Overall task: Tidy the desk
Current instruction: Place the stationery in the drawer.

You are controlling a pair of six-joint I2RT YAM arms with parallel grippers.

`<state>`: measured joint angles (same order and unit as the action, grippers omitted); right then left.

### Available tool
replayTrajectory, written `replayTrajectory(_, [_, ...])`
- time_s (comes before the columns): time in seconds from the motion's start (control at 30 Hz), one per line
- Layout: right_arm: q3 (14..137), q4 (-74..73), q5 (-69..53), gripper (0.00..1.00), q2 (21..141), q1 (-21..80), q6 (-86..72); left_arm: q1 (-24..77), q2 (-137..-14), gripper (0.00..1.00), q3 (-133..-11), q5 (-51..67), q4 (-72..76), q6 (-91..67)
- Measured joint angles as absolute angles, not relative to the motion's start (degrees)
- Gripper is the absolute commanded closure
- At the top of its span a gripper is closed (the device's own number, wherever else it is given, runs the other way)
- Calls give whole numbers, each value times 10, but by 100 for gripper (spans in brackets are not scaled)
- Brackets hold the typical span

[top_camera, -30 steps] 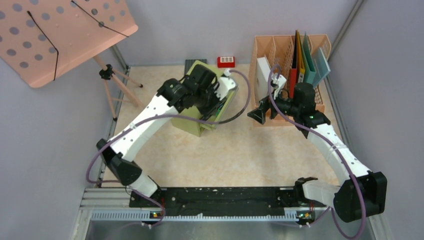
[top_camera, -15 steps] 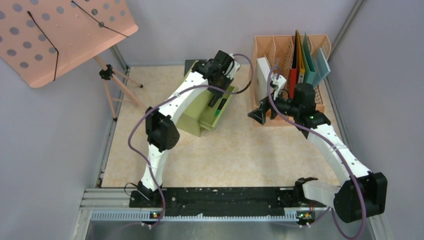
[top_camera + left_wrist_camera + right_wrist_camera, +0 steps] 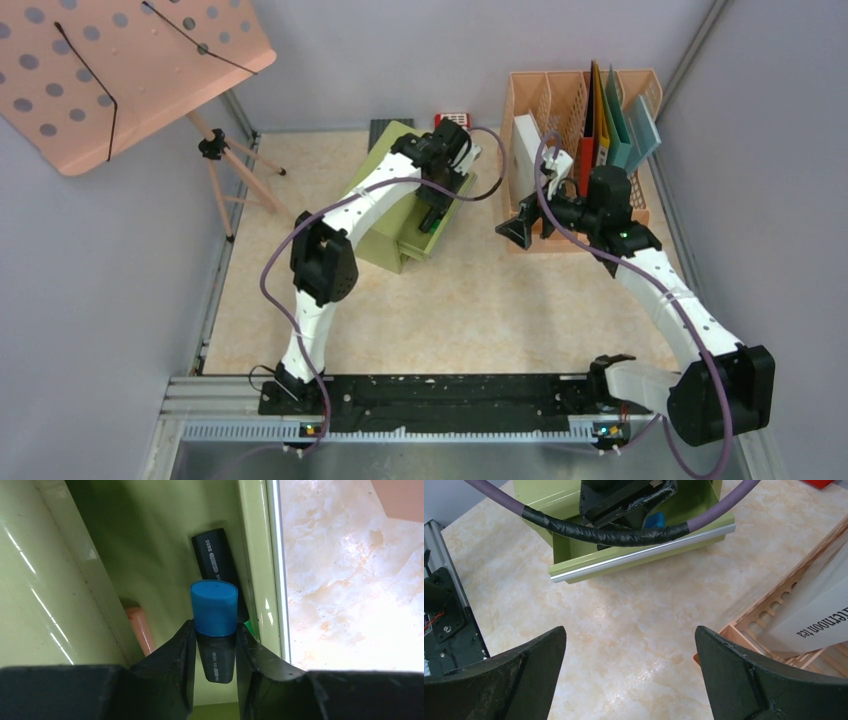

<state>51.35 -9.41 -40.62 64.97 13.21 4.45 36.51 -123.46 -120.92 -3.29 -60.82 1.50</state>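
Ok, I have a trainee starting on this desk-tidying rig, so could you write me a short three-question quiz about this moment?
1. True or false: the right gripper is shut on a book.
2. What does the left gripper hold?
A) a blue-capped marker
B) a red calculator
C) a folder
3. Fill in the blank: the held marker points into the open green ____.

Key
1. False. It stands open above the bare desk.
2. A
3. drawer
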Motion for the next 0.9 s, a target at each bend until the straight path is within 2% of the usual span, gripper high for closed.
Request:
replayTrajectory(0.23, [514,-94,-406,1,650,132,44,365,-1222,55,-1206,-41,-600,12])
replayTrajectory(0.7, [509,-90,-408,1,648,132,44,365,-1207,50,-1220,-59,-600,14])
replayTrajectory(0.9, [506,-90,-430,1,648,132,50,359,-1153,40,-1226,-61,-596,24])
